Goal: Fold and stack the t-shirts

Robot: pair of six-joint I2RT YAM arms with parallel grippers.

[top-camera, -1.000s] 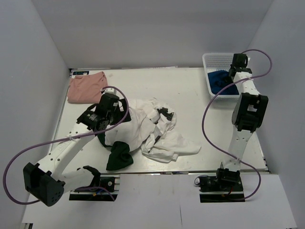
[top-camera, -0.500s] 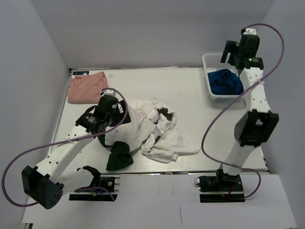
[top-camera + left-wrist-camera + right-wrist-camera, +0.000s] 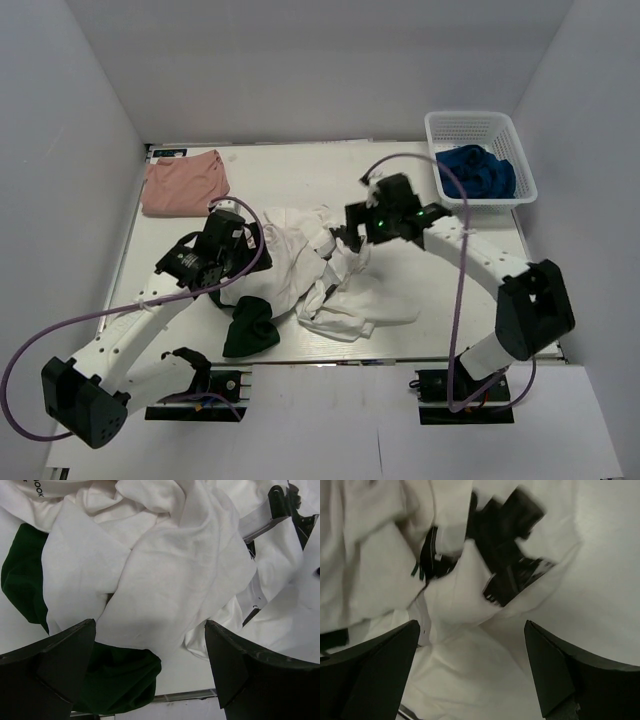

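Left gripper (image 3: 150, 625) and right gripper (image 3: 471, 623) both hovered, jaws wide apart and empty, over the crumpled white t-shirts (image 3: 335, 285).

One pink t-shirt (image 3: 183, 183), one blue t-shirt (image 3: 480, 172), one white-and-green heap (image 3: 300, 265), one basket (image 3: 468, 125).

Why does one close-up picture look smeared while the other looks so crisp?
Right wrist view: smeared all over, the heap of crumpled white cloth t-shirts and its black print soft-edged, which looks like motion blur. Left wrist view: sharp, every crease and the dark green sleeve clear. Top view: even light, faint shadows, no glare on the white table.
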